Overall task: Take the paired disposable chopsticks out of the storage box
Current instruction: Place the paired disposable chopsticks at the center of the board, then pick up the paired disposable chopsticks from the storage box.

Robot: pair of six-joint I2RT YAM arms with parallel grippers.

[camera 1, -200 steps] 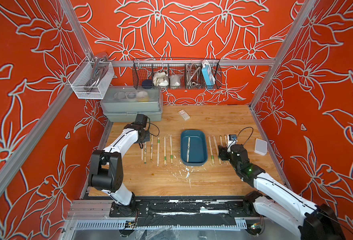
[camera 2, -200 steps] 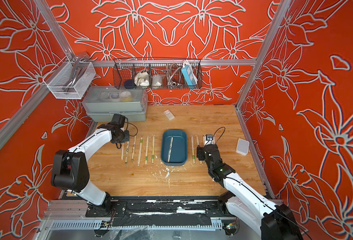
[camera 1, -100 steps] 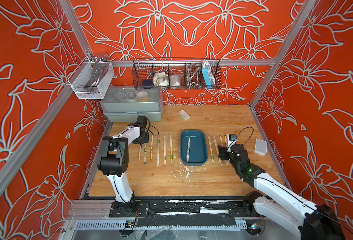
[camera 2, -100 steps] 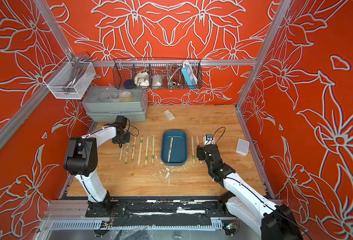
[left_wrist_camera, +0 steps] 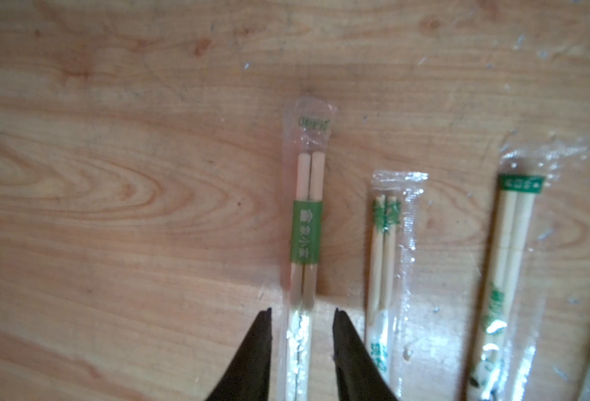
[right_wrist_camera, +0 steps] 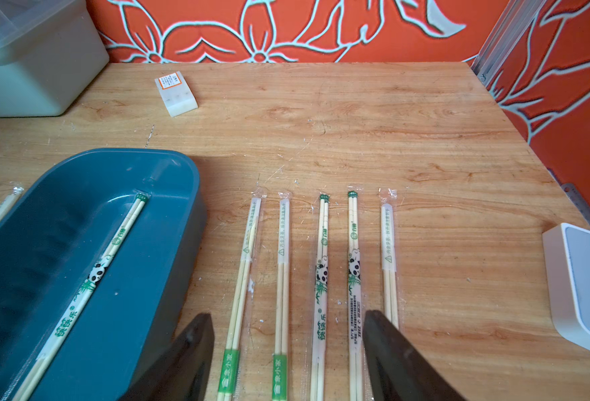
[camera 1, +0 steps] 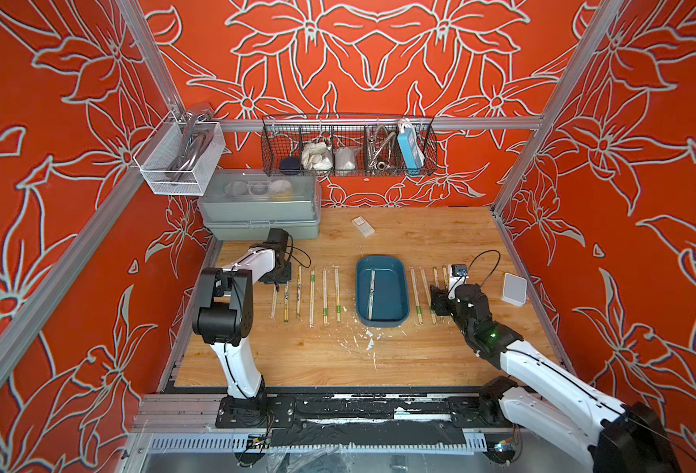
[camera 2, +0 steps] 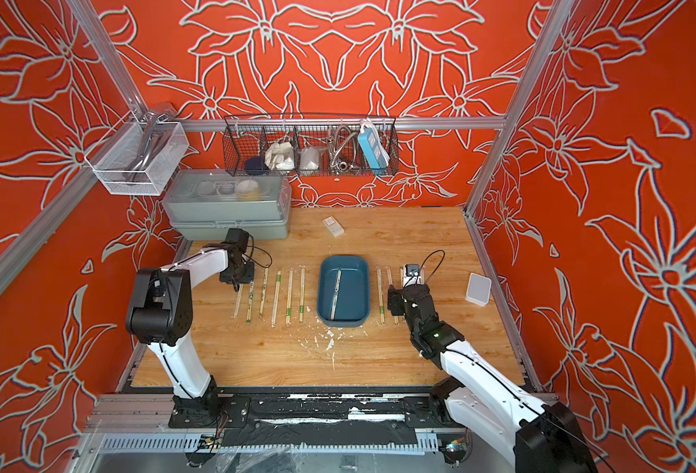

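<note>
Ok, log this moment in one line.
left end effector: open astride laid-out chopstick pair | right end effector: open, empty | storage box: one panda-print pair inside

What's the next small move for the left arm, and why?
Probably lift the left gripper straight up: its jaws stand apart either side of a chopstick pair lying flat on the table, and one last pair waits in the storage box.

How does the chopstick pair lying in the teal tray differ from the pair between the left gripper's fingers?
The sleeved pale-wood pair in the shallow teal plastic tray carries a panda-and-bamboo print; the other pair, at the left gripper, has a solid green band. The panda pair has no gripper around it; the banded pair lies on the wooden table between open jaws. Both lie flat in clear sleeves.
</note>
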